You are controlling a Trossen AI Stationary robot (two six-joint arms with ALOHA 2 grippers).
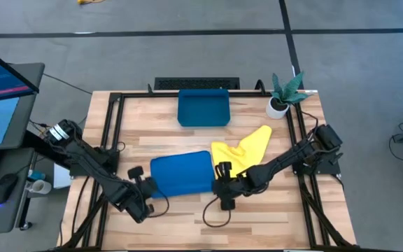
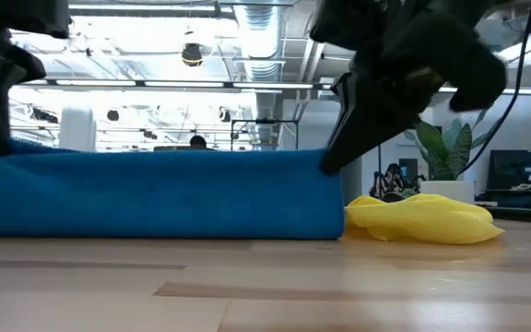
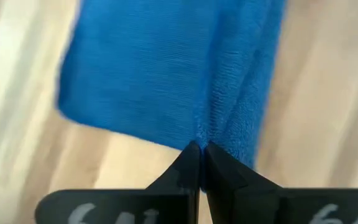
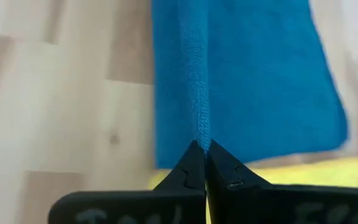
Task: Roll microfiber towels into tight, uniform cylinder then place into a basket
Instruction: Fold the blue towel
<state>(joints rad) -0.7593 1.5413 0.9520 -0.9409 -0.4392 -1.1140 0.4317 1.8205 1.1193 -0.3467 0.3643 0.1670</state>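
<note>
The blue towel [image 1: 180, 173] lies in the middle of the table, toward its near side. Its near edge is raised, so that it stands like a wall [image 2: 155, 194] in the low view. My left gripper [image 1: 147, 183] is shut on the towel's near left corner. At the near right corner my right gripper [image 1: 220, 185] is shut on it too. The yellow towel [image 1: 242, 149] lies crumpled on the table just right of the blue one and touches its right edge. The dark-blue basket [image 1: 203, 108] stands at the far middle with nothing in it. My left gripper pinches the blue towel's near edge at its left corner [image 3: 207, 132] between the two fingertips, slanting down from the near left. The cloth gathers into a ridge running away from the tips. That corner is raised; the far part lies on the table. My right gripper pinches the blue towel's near edge at its right corner [image 4: 199, 132] between its fingertips, slanting down from the right. A narrow ridge of cloth runs off from the tips. The corner is raised, and the edge runs straight across to the other gripper.
A small white pot with a green plant [image 1: 282, 94] stands at the far right corner. Black frame rails [image 1: 110, 133] run along the table's left and right sides. Bare wood [image 1: 187, 217] lies between the towel and the near edge. A desk with a monitor [image 1: 2, 77] stands off the left.
</note>
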